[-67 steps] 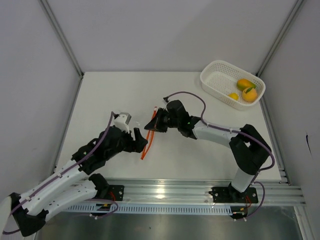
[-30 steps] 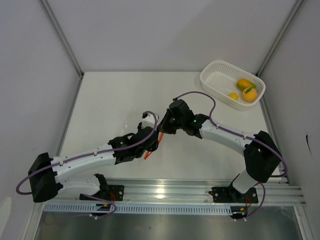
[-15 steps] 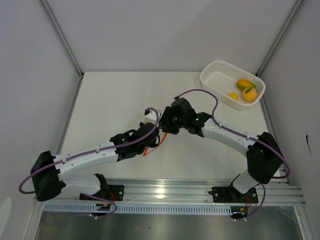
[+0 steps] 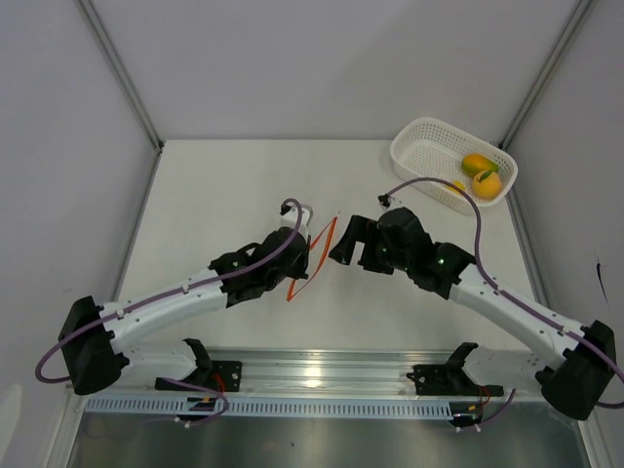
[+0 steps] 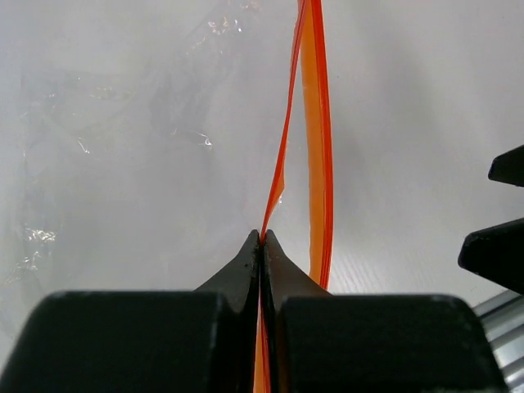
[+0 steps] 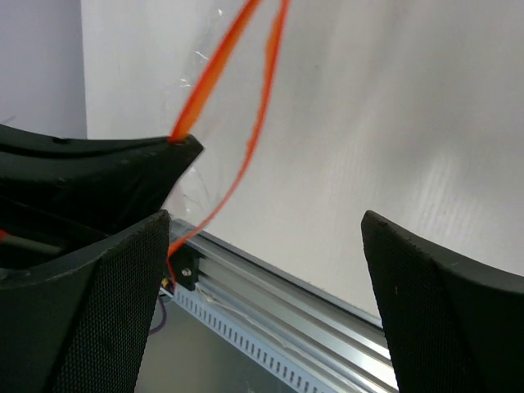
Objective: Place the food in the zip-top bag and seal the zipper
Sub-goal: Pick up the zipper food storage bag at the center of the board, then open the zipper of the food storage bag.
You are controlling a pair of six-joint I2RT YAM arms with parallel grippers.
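Observation:
The clear zip-top bag (image 5: 123,147) lies crinkled on the table, and its red-orange zipper (image 4: 324,237) stands parted into two lips (image 5: 315,123). My left gripper (image 5: 261,237) is shut on the nearer lip, holding it up off the table (image 4: 306,257). Just right of the strip, my right gripper (image 4: 341,242) is open and touches nothing; its wrist view shows the zipper loop (image 6: 262,106) ahead of its wide-apart fingers (image 6: 106,311). The food stays in the white basket (image 4: 419,146): two mangoes (image 4: 478,164) (image 4: 487,184) and a small lemon (image 4: 455,187).
The basket stands at the far right corner by the wall. An aluminium rail (image 4: 390,375) runs along the table's near edge, also seen below the right gripper (image 6: 286,286). The left gripper's black body (image 6: 98,172) sits close to the right fingers.
My right gripper let go of the zipper, opened wide and drew back to the right. My left gripper closed on one zipper lip and now holds it alone.

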